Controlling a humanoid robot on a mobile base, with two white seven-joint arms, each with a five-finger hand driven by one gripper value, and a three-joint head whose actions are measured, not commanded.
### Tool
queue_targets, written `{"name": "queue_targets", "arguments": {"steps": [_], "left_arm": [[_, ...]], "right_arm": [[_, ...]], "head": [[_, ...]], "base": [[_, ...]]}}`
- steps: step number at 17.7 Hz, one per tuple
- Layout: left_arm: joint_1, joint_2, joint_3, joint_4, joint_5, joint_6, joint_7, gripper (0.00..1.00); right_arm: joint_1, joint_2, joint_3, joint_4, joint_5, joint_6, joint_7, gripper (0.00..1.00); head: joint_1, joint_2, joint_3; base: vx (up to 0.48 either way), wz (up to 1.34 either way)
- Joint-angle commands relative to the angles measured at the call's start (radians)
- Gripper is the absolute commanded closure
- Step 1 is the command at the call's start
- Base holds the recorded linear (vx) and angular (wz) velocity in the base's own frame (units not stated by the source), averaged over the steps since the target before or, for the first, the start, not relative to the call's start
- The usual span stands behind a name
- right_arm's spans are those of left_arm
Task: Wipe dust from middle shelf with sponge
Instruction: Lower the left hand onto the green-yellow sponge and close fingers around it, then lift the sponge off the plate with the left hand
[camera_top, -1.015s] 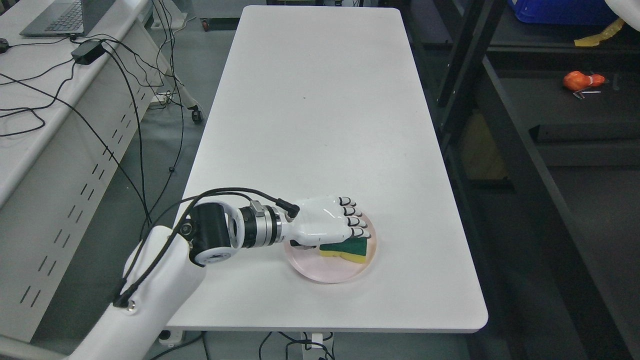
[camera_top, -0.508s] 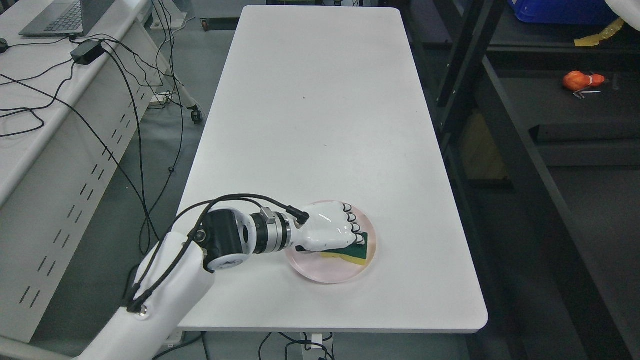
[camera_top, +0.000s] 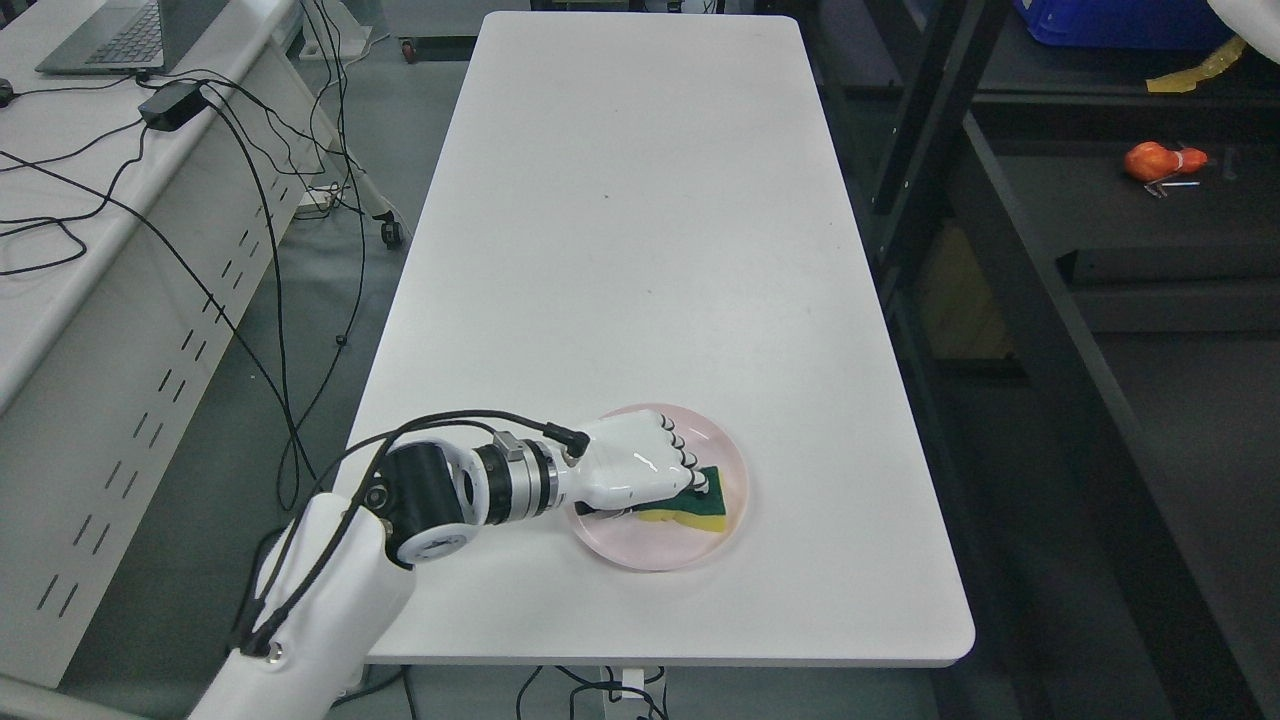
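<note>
On the near end of a long white worktop (camera_top: 640, 250), close to its front edge, sits a round, pale pink plate (camera_top: 725, 470). Lying on the plate is a sponge (camera_top: 708, 508), yellow underneath with a dark green scrubbing layer on top. The left robot hand (camera_top: 640, 468), glossy white with black joints, reaches in from the lower left on a white arm with a black and silver wrist and a black cable looping over it. Its fingers (camera_top: 682, 458) are curled down over the left part of the sponge, covering it from above, with the thumb tucked under at the near side, so the hand appears to be closed around the sponge while the sponge rests on the plate. Only the right end of the sponge shows beyond the fingertips. The right arm does not show. Left of the worktop, across a strip of grey floor, stands a second white desk (camera_top: 60, 260) carrying a laptop (camera_top: 110, 35) at its far corner, a black power adapter (camera_top: 165, 103) and several trailing black cables. Right of the worktop stands a dark metal shelf unit (camera_top: 1010, 260); on one of its dark shelves, well apart from the plate, lies a small orange object (camera_top: 1150, 160), and a blue bin (camera_top: 1110, 22) shows on a higher level at the top edge.
</note>
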Motion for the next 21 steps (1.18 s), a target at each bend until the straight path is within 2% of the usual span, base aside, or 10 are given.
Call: {"name": "queue_targets", "arguments": {"steps": [1,3,6,7,9,10,12,14,17,21], "left_arm": [[0.064,-0.060,0.209,0.008,0.121,-0.012,0.000,0.86],[0.058,-0.072,0.263,0.009,0.254,-0.012,-0.003,1.00],[0.052,-0.159,0.408,0.009,0.394,-0.010,0.007,1.00],[0.049,-0.159,0.453,0.009,0.448,-0.009,0.005,1.00],[0.034,-0.159,0.501,0.009,0.673,0.019,0.013,1.00],[0.034,-0.159,0.510,0.009,0.786,0.066,0.031,1.00],[0.046,-0.159,0.550,0.009,1.042,0.244,0.171,1.00],[0.061,-0.159,0.594,0.009,1.217,0.358,0.253,0.99],[0.147,-0.159,0.601,0.003,1.397,0.399,0.334,0.99],[0.234,-0.159,0.604,0.006,1.491,0.412,0.405,1.00]], "right_arm": [[0.000,-0.017,0.000,-0.017,0.000,0.001,0.000,0.00],[0.000,-0.017,0.001,-0.017,0.000,0.001,0.000,0.00],[0.000,-0.017,0.000,-0.017,0.000,0.001,0.000,0.00],[0.000,-0.017,0.000,-0.017,0.000,0.001,0.000,0.00],[0.000,-0.017,0.000,-0.017,0.000,0.001,0.000,0.00],[0.000,-0.017,0.000,-0.017,0.000,0.001,0.000,0.00],[0.000,-0.017,0.000,-0.017,0.000,0.001,0.000,0.00],[0.000,-0.017,0.000,-0.017,0.000,0.001,0.000,0.00],[0.000,-0.017,0.000,-0.017,0.000,0.001,0.000,0.00],[0.000,-0.017,0.001,-0.017,0.000,0.001,0.000,0.00]], "head": [[0.0000,0.000,0.000],[0.0000,0.000,0.000],[0.0000,0.000,0.000],[0.0000,0.000,0.000],[0.0000,0.000,0.000],[0.0000,0.000,0.000],[0.0000,0.000,0.000],[0.0000,0.000,0.000],[0.0000,0.000,0.000],[0.0000,0.000,0.000]], "base": [[0.000,0.00],[0.000,0.00],[0.000,0.00],[0.000,0.00],[0.000,0.00],[0.000,0.00],[0.000,0.00],[0.000,0.00],[0.000,0.00],[-0.008,0.00]]}}
